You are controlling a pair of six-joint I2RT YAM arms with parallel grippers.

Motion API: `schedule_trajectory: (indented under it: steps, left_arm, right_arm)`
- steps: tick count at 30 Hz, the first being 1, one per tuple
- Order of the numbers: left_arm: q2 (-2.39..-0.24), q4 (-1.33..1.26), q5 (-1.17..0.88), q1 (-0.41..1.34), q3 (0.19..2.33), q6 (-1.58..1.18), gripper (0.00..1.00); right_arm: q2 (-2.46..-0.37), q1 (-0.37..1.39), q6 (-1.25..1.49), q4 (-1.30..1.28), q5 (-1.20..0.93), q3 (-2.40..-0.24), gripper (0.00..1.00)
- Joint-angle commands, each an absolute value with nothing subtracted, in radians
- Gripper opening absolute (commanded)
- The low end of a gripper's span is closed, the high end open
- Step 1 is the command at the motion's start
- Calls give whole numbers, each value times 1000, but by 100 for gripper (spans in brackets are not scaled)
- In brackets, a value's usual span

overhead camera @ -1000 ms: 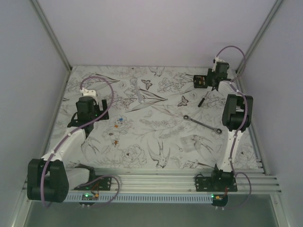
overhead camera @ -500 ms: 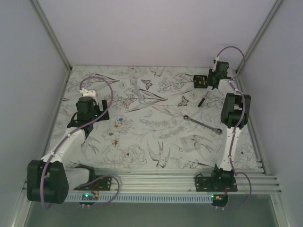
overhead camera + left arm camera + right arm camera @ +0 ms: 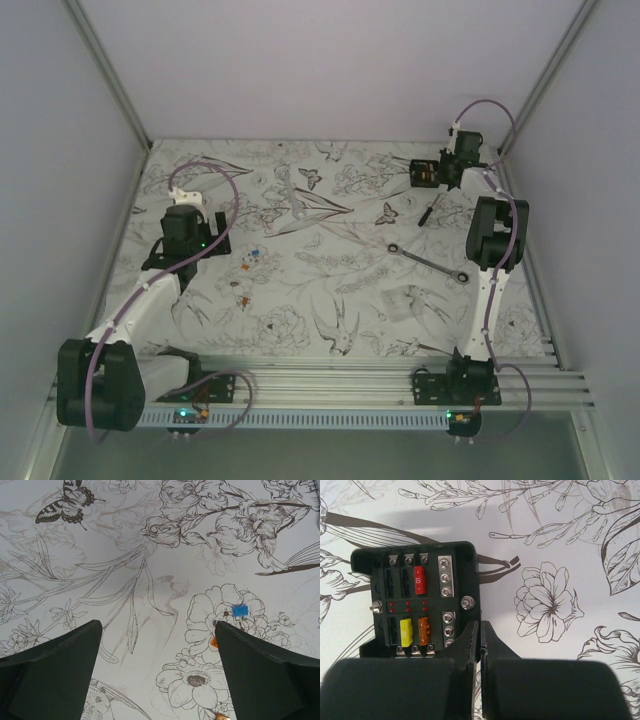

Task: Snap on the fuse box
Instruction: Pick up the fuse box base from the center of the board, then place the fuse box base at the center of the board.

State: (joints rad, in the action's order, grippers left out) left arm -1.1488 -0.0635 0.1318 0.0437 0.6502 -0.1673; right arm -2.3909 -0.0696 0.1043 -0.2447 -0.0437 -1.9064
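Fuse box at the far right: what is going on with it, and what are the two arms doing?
The right gripper is at the fuse box, its jaws closed together at one corner of it; whether they pinch its wall I cannot tell. The box lies uncovered on the table, with red, yellow and orange fuses showing. The left gripper hangs open over the table's left side, holding nothing.

I see fuse box [image 3: 421, 173] back right on the counter [image 3: 300, 300], stick [image 3: 427, 211] in front of it, wrench [image 3: 430, 262] further forward, small pieces [image 3: 251, 257] left of centre.
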Motion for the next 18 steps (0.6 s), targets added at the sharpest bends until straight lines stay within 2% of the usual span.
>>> schedule_trajectory:
  steps: [1, 6, 18]
  left_arm:
    - [-1117, -33, 132, 35, 659, -195, 100]
    - [-1069, -11, 86, 35, 643, -248, 100]
    - [-826, 125, -30, 37, 560, -492, 100]
  right_arm:
    - [-2339, -76, 81, -287, -57, -1893, 0]
    - [-2240, -61, 69, -272, -91, -1788, 0]
    - [-1834, 99, 185, -156, -93, -1316, 0]
